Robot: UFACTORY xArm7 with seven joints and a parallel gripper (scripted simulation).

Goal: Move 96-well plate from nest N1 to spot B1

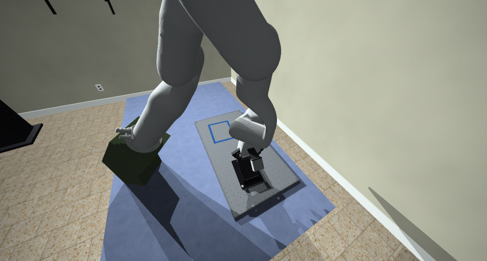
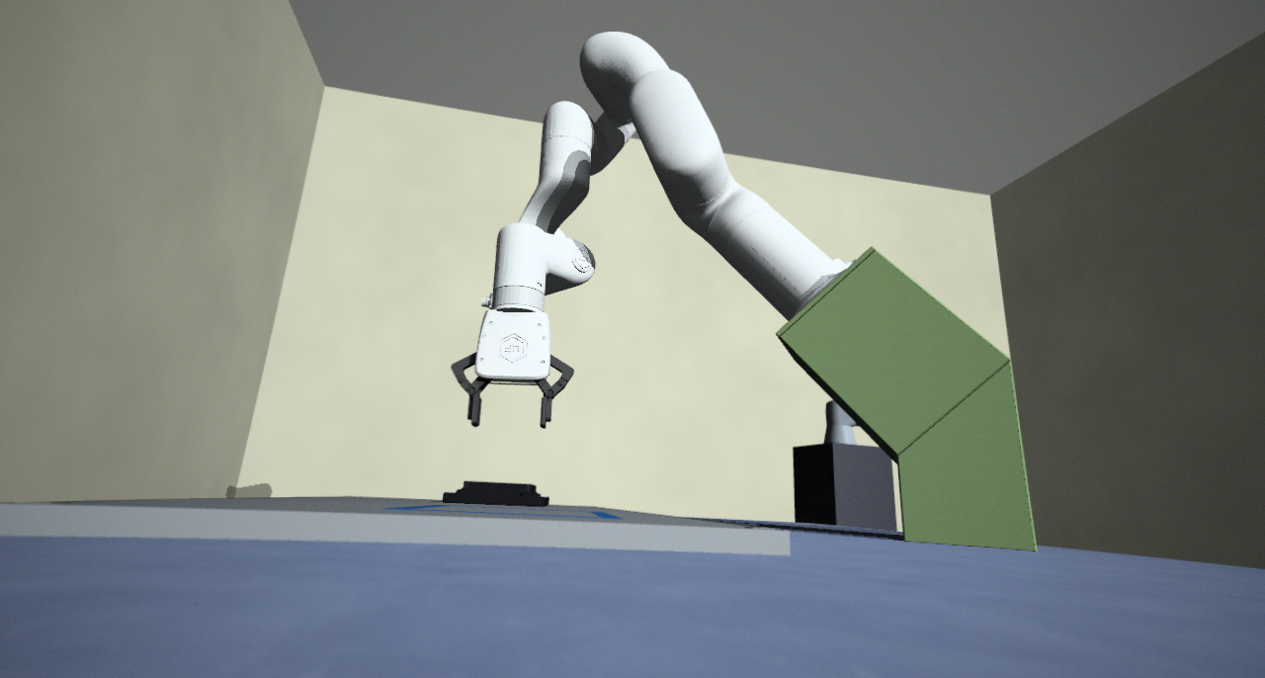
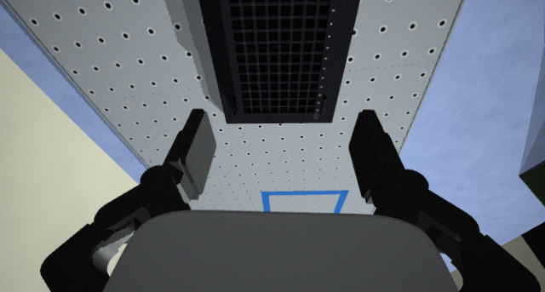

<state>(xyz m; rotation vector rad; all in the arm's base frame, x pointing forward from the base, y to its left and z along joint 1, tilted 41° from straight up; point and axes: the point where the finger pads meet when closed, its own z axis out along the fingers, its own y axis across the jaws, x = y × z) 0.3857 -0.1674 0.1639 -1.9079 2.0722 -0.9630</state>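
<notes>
Arm (image 2: 708, 196): smooth white rounded links, fat cylindrical segments with bulbous joint housings, faint seam lines at the joints. Grey in shade from the top view. Base flange is a pale ring with small silver connector stubs (image 1: 123, 132) poking out its side. Wrist ends in a ribbed silver collar, then a white rounded-rectangle gripper (image 2: 511, 408) housing with a hexagon logo and corner screws. Black linkage arms, black slab fingers with flat pads. Gripper housing edge, grey in shade, fills the near side of the wrist view.
</notes>
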